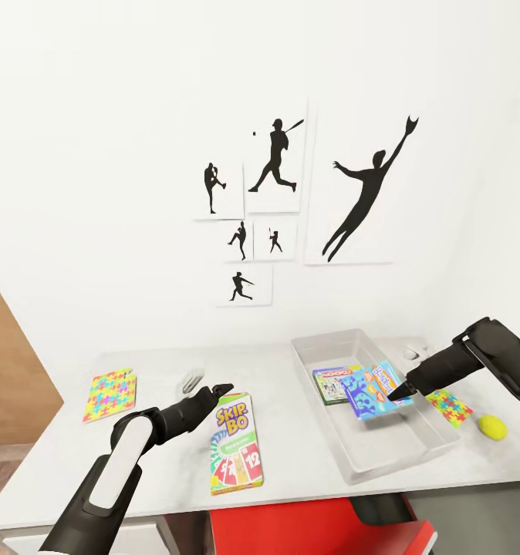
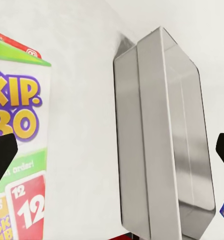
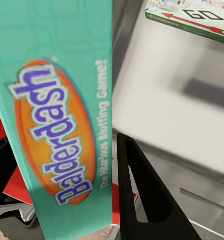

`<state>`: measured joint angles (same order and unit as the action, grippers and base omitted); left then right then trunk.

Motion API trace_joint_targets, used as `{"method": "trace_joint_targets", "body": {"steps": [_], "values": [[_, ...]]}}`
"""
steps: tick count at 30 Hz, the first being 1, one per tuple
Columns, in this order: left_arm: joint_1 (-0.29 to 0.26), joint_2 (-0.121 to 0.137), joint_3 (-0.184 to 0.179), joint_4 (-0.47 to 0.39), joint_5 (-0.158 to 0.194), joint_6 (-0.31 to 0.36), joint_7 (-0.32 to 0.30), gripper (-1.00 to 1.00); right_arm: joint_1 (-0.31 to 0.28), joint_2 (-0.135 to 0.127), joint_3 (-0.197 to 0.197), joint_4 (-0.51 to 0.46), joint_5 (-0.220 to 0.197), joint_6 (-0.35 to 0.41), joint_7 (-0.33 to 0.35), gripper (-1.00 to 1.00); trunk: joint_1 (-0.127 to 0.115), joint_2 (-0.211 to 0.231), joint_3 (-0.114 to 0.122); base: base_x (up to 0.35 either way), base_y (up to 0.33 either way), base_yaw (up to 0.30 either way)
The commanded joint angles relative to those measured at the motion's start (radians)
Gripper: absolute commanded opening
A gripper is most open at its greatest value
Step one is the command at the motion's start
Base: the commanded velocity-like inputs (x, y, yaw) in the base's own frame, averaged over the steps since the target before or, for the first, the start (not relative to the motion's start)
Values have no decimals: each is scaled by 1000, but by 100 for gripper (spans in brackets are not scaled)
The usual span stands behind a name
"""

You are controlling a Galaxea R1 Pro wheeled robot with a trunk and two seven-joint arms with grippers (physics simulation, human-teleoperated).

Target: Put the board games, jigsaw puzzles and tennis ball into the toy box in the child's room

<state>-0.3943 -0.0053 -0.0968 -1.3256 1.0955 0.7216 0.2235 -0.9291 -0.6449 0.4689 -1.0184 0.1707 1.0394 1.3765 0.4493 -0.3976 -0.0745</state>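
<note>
Table [image 1: 306, 462] against white picture-hung wall [image 1: 98, 154].

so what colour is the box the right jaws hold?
Teal Balderdash box, orange oval logo; clearest in the right wrist view.

White wall [image 1: 98, 154] hung with black sports silhouette pictures [image 1: 291, 200] — a strip of wood-plank floor [image 1: 13, 370], a red chair [image 1: 306, 528].

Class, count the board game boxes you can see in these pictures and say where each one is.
3. The Skip-Bo box lies on the table near the left gripper. The Monopoly box lies in the toy box. The blue Balderdash box is over the toy box, in the right gripper.
</note>
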Motion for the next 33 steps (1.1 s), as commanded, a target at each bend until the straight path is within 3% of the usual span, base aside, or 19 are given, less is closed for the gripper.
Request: {"method": "trace_joint_targets", "body": {"steps": [1,15,22,33], "values": [[-1,0,0,-1,10,2,10,100,-2,-1,2,0,10,8,10,-100,1,-2,-2,0,0,0],[-1,0,0,-1,10,2,9,100,-7,-10,2,4,-9,8,11,-100,1,-2,-2,0,0,0],[-1,1,0,-1,10,2,9,100,-8,-19,1,7,-88,-7,11,-100,1,-2,-2,0,0,0],[-1,0,0,-1,10,2,9,100,-9,-54,1,23,-215,-33,12,-100,1,-2,-2,0,0,0]]}}
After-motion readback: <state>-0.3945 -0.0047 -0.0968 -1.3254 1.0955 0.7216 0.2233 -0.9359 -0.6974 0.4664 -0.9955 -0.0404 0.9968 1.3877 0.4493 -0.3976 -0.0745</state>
